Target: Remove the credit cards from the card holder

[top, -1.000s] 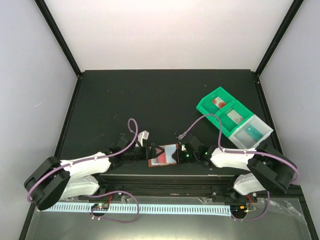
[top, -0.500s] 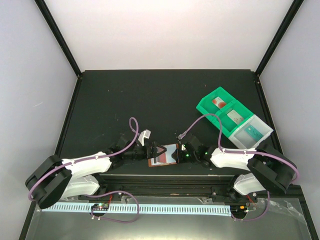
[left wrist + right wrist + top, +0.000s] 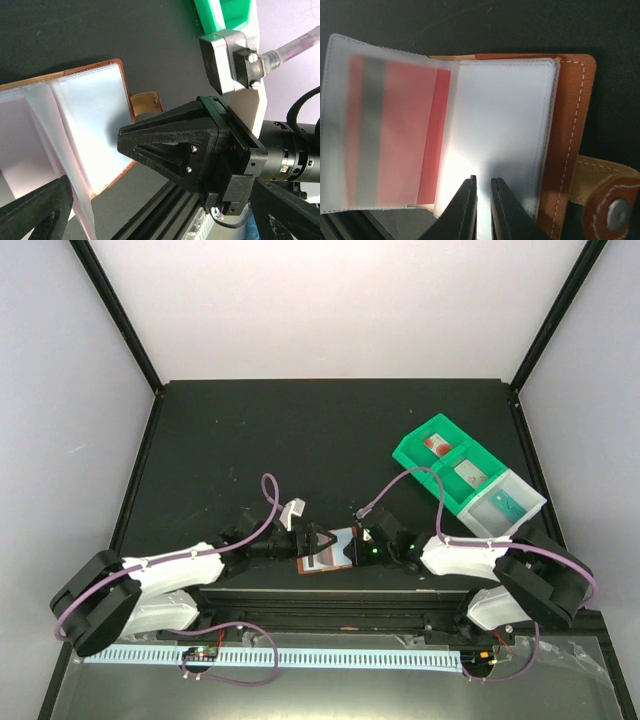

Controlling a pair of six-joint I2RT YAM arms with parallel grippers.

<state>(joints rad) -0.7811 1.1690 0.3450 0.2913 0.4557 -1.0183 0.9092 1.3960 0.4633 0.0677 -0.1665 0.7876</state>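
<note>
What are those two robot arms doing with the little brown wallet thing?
They are emptying a card holder, which lies open between them. The right gripper has its jaws nearly closed at the edge of a clear sleeve, apparently pinching it. The left gripper hangs wide open at the holder's other side. A red card sits in another sleeve. Other cards lie in the green tray.

Bright, even light whitens the back wall (image 3: pixel 340 300) in the overhead view, while the right wrist view shows glare low on the plastic sleeve (image 3: pixel 500 140) and a blurred red card (image 3: pixel 395 130) at left.
</note>
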